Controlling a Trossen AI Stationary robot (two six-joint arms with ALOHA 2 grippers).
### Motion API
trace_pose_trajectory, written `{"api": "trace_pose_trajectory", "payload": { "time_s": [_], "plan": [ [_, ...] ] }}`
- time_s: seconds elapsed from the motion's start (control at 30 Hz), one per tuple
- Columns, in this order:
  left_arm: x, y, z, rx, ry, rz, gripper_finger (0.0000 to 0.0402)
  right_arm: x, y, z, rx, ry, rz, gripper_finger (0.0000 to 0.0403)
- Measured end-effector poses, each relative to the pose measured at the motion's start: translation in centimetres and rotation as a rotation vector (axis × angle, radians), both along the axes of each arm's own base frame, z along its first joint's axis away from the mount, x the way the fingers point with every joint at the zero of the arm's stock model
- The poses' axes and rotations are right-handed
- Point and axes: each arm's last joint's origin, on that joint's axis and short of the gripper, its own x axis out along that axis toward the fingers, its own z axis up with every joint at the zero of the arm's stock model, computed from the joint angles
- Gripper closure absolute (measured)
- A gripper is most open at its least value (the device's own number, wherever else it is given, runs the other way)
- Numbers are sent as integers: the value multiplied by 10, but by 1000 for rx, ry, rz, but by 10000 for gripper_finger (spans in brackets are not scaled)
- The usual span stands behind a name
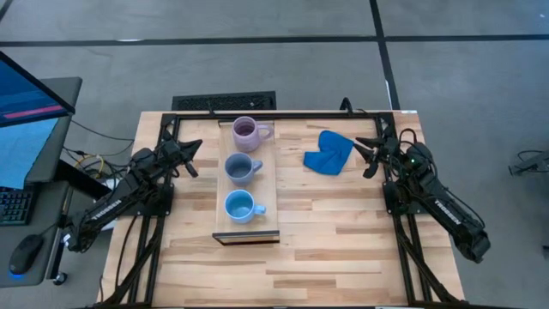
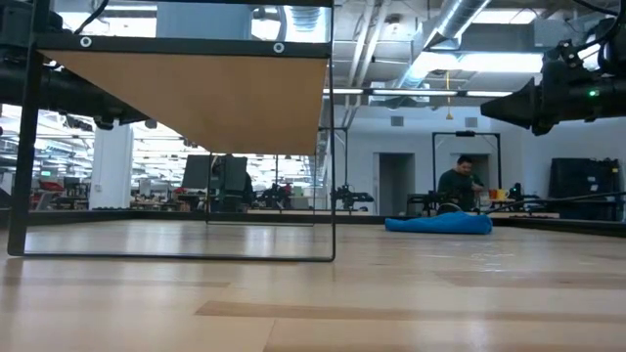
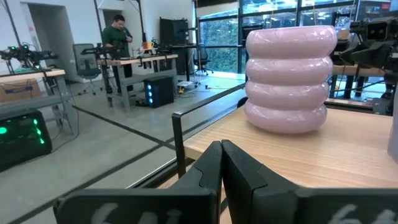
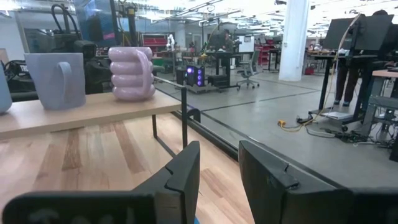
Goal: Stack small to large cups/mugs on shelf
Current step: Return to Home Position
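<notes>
Seen from above, the shelf [image 1: 269,190] at centre frame carries three mugs in a column: the light blue mug [image 1: 239,207] lowest, the slate blue mug [image 1: 239,168] in the middle and the lilac mug [image 1: 247,130] uppermost. The low view shows the shelf's underside and thin dark legs. The left tool [image 1: 192,159], fingers pressed together in its wrist view, hangs left of the shelf, apart from the mugs. The right tool [image 1: 367,157], fingers slightly spread, hangs at right, beyond the blue cloth [image 1: 328,152] on the bench [image 1: 343,232].

Overhead, table-level, two wrist cameras; lilac mug [image 3: 286,78] shared
</notes>
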Motion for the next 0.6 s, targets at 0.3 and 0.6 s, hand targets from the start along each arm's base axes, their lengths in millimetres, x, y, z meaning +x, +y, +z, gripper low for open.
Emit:
{"api": "trace_pose_trajectory", "payload": {
  "time_s": [0.3,0.6],
  "plan": [
    [0,1,-1,5,11,24,401,0,0,0,-1,0,0,269],
    [0,1,-1,3,9,26,401,0,0,0,-1,0,0,269]
  ]
}}
